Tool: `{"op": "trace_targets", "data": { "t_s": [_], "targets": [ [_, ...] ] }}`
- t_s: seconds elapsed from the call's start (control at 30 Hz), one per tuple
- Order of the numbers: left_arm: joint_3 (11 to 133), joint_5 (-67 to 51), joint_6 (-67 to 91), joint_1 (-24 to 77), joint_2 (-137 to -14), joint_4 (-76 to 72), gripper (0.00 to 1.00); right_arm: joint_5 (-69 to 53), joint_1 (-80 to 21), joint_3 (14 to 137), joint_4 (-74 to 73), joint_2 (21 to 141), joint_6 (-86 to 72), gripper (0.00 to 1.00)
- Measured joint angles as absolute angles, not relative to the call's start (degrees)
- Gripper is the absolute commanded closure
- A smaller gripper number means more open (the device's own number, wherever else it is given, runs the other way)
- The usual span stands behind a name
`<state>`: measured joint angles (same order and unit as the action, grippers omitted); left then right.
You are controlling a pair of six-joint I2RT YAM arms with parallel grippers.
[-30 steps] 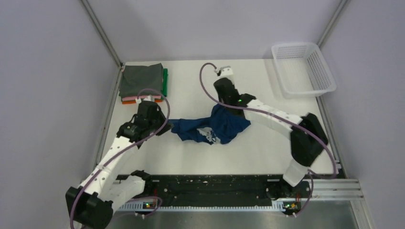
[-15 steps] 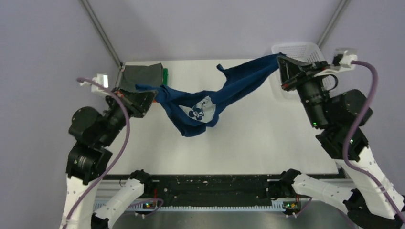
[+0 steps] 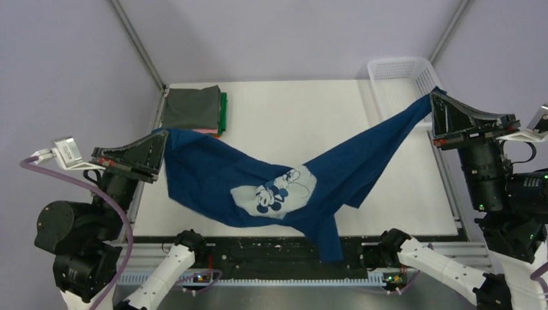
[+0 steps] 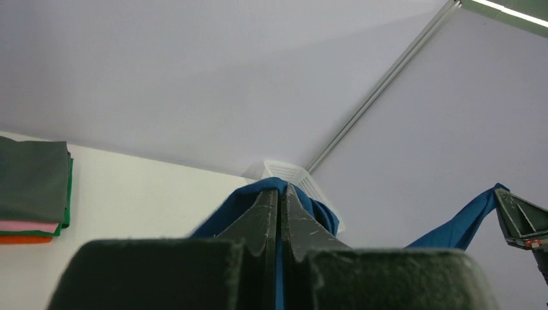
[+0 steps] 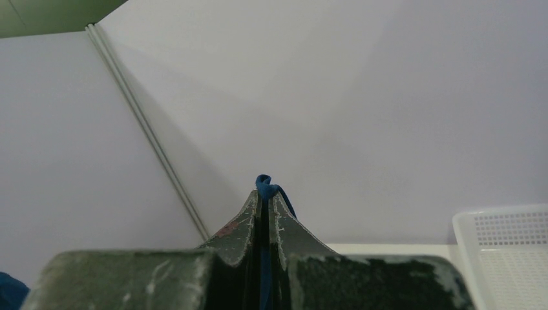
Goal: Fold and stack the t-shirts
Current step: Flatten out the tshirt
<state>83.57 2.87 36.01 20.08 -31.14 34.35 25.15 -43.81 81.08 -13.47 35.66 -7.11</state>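
Both arms are reaching up high and wide apart, each wrist lifted close to the overhead camera. The left pincer [image 3: 163, 137] is pointing inward from the left side, and its wrist view shows its jaws pressed together on a bunched corner of the navy blue cloth t-shirt [image 3: 200, 171]. The right pincer [image 3: 435, 98] is pointing inward from the right side, just in front of the white plastic mesh basket [image 3: 395, 70], and is likewise clamping a twisted corner of the same shirt between closed fingers. The shirt is hanging between them like a sagging sling above the white tabletop [image 3: 291, 113], with its pale grey square cartoon print [image 3: 274, 190] facing up near the lowest part. One loose end is drooping toward the near edge, over the black rail [image 3: 271, 248]; whether the cloth is touching the tabletop cannot be told. At the far left corner, the stack of folded shirts is lying flat, with the grey folded shirt [image 3: 190, 108] on top, a green folded shirt [image 3: 223, 106] showing along its right edge, and pink [image 4: 26, 226] and orange [image 4: 22, 239] layers beneath.
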Motion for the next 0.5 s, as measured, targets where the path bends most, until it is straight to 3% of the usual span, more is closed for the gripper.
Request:
{"op": "trace_targets", "data": {
  "t_s": [0.23,0.5],
  "targets": [
    [85.10,6.92,35.29,20.10,-35.07,33.06,1.00,27.20,-43.81,78.54,-14.06,35.31,-7.25,1.00],
    [87.11,18.04,32.05,18.48,-62.83,29.82,1.00,43.72,-43.81,63.77,-8.05,36.34,-5.21,1.00]
  ]
}}
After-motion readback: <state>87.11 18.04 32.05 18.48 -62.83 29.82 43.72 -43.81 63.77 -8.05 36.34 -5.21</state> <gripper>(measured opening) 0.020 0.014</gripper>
